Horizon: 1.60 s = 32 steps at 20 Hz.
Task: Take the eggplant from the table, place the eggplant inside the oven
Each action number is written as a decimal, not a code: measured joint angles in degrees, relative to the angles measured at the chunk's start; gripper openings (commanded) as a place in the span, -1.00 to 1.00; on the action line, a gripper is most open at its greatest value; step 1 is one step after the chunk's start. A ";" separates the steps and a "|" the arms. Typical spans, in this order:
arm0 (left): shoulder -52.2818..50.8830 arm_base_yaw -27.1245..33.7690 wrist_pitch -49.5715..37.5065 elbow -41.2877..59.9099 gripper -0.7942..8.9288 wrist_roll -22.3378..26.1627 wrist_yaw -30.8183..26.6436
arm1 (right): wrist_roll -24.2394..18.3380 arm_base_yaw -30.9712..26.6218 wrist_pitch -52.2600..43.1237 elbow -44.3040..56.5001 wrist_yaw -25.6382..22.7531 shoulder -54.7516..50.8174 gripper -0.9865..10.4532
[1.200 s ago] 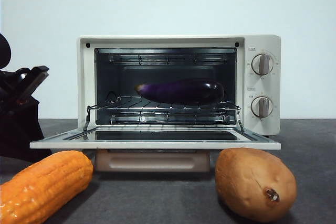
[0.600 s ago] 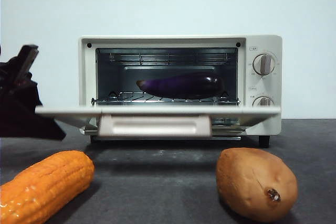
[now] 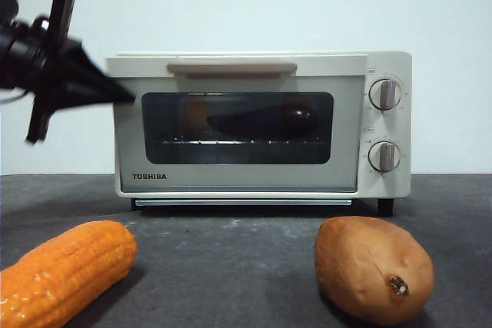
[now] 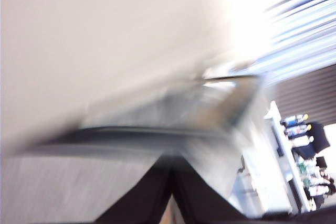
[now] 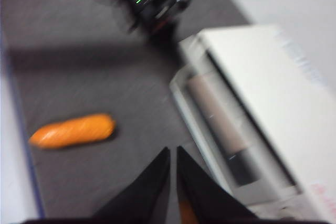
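Observation:
The dark purple eggplant [image 3: 261, 120] lies on the wire rack inside the cream oven [image 3: 238, 178], dimly visible through the glass of the nearly shut door. The beige handle [image 3: 231, 68] sits at the top front of the oven. My left gripper [image 3: 123, 98] is shut, its black tip touching or just off the door's upper left corner; the left wrist view is blurred, with the left gripper [image 4: 170, 174] closed to a point. My right gripper [image 5: 173, 153] is shut and empty, high above the table [image 5: 94, 77] in front of the oven [image 5: 262, 93].
An orange corn cob [image 3: 61, 270] lies at the front left of the table [image 3: 231, 266]; the corn cob [image 5: 73, 130] also shows in the right wrist view. A brown sweet potato [image 3: 373, 266] lies at the front right. A white wall with a socket stands behind the oven.
The oven door has swung up from fully open to nearly shut. My left gripper rose from low at the left to the door's upper left corner.

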<state>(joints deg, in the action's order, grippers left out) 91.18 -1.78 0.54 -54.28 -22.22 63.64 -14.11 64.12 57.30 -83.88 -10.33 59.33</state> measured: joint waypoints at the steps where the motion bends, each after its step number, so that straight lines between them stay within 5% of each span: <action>1: 0.00 0.00 0.04 -1.36 -0.83 -0.90 0.09 | 0.09 0.00 1.33 0.00 0.20 0.63 -0.82; 9: -8.11 -0.81 5.88 -4.81 -0.83 -2.86 -6.12 | 0.50 -3.34 6.47 4.46 0.04 4.20 -0.82; 12: -15.28 -2.73 12.94 -4.81 -0.83 0.66 -13.86 | 0.50 -7.08 6.21 8.33 -0.39 4.35 -0.82; 17: -27.10 -9.03 26.27 -4.81 -0.83 10.95 -34.58 | 1.60 -16.31 3.82 14.64 -0.33 4.02 -0.82; 24: -40.50 -19.91 26.38 1.79 -0.83 17.11 -57.40 | 10.95 -32.52 -18.56 30.29 1.62 -5.44 -0.82; 32: -51.84 -22.82 12.92 22.95 -0.83 13.42 -64.63 | 16.63 -34.23 -43.50 52.68 2.82 -23.41 -0.82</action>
<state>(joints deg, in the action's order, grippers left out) 39.33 -24.60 13.45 -31.33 -8.80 -0.99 2.52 29.89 13.80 -31.20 -7.51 35.92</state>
